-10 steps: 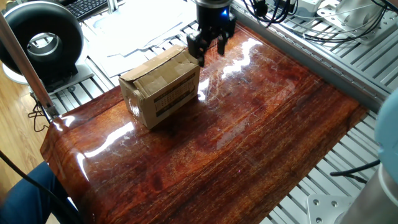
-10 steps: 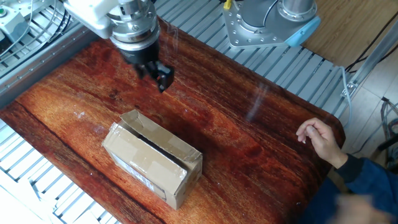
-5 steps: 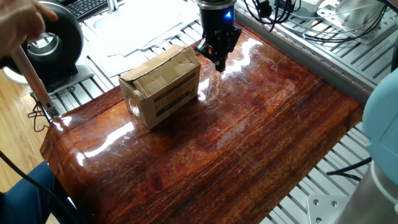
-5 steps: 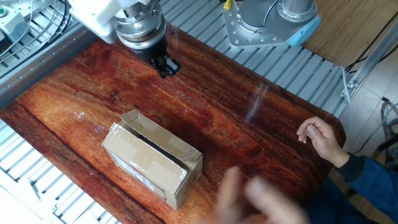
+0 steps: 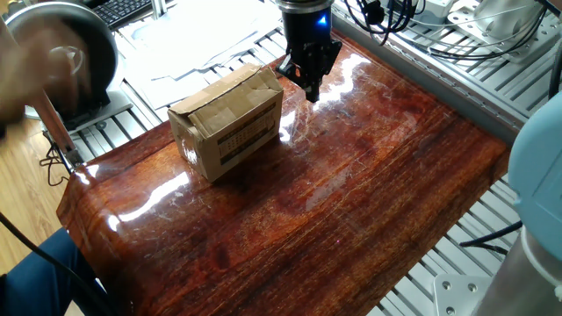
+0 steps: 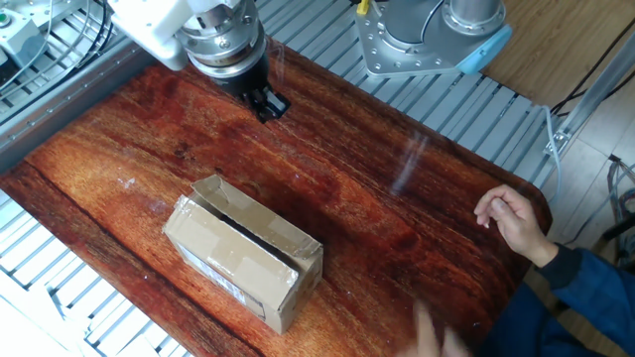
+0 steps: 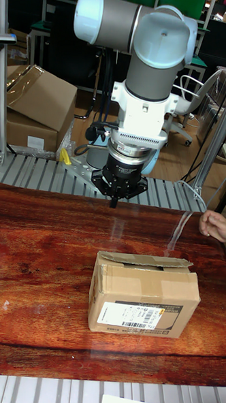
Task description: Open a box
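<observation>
The box (image 5: pixel 230 120) is a small brown cardboard carton standing on the glossy wooden table (image 5: pixel 351 193). A black printed grid label covers its long side in one fixed view. Its top flaps are folded down, with a dark slit between them (image 6: pixel 248 230) and a loose edge along the far side (image 7: pixel 144 259). My gripper (image 5: pixel 309 85) hangs just beyond the box's far corner, well above the table and clear of the cardboard. Its fingers are pressed together, shut on nothing. It also shows as the gripper (image 6: pixel 269 106) and the gripper (image 7: pixel 116 201), behind the box.
A person's hand (image 6: pixel 513 222) rests on the table edge, also seen as the hand (image 7: pixel 219 225). A blurred hand (image 5: pixel 35 53) sweeps across a black round device at the left. A metal post (image 5: pixel 51 114) stands near that corner. Large cartons (image 7: pixel 34 106) sit behind the table.
A second ago the fingers stood apart near the box's corner; they have closed and shifted slightly away from the box. The box has not moved. A person's blurred hand keeps moving.
</observation>
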Controlling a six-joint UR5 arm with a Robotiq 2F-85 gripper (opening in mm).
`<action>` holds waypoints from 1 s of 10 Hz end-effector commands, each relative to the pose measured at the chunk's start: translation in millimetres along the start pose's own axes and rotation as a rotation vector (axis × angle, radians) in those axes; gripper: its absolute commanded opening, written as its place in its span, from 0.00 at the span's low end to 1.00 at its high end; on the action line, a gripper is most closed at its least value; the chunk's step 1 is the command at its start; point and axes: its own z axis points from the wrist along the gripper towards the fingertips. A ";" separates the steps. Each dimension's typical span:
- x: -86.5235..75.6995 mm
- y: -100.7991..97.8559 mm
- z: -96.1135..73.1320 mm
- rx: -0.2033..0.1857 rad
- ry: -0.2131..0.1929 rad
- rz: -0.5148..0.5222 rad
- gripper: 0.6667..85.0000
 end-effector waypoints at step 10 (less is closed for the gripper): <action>-67.6 29.2 -37.7 -0.036 -0.135 0.004 0.00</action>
